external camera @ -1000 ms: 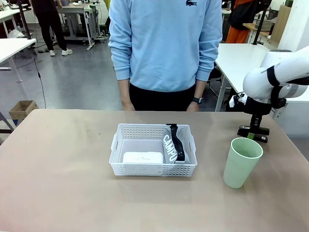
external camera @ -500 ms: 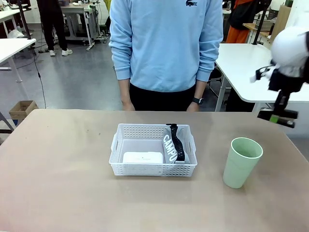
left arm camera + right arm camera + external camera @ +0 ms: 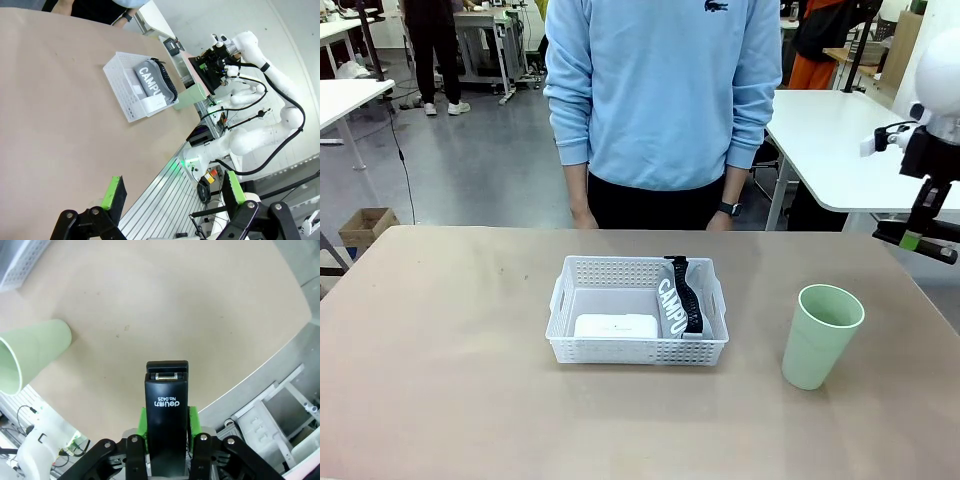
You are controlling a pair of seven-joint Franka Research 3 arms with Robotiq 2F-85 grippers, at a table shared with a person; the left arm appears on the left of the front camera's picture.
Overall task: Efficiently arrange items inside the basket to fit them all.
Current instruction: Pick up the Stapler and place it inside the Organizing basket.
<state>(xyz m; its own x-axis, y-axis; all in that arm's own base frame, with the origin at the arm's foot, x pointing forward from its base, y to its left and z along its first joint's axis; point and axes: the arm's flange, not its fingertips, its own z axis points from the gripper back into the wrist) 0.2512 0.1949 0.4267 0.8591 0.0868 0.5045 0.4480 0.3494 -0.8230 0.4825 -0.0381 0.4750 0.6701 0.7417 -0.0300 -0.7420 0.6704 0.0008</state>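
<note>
The basket point(image 3: 638, 310) is sitting at the middle of the counter point(image 3: 450, 350), its long side facing the robot. Inside it, the pouch point(image 3: 678, 300) is lying along the right end with its black strap on top and the lettering showing, and the white box point(image 3: 615, 326) is lying flat against the near wall, just beside the pouch. The rest of the basket floor, toward the far left, is showing bare. The cup point(image 3: 820, 335) is standing upright on the counter to the right of the basket, apart from it, mouth up. The stapler point(image 3: 166, 405) is hanging in the air above the counter's right edge, beyond the cup, with the right gripper point(image 3: 916, 238) clamping it between its green pads; in the right wrist view the stapler is pointing away from the wrist, with the cup off to one side below. The left gripper point(image 3: 173, 192) is holding its jaws wide apart with nothing between them, well back from the basket. A person point(image 3: 660, 100) is standing at the far side, hands hanging down by the counter's edge.
</note>
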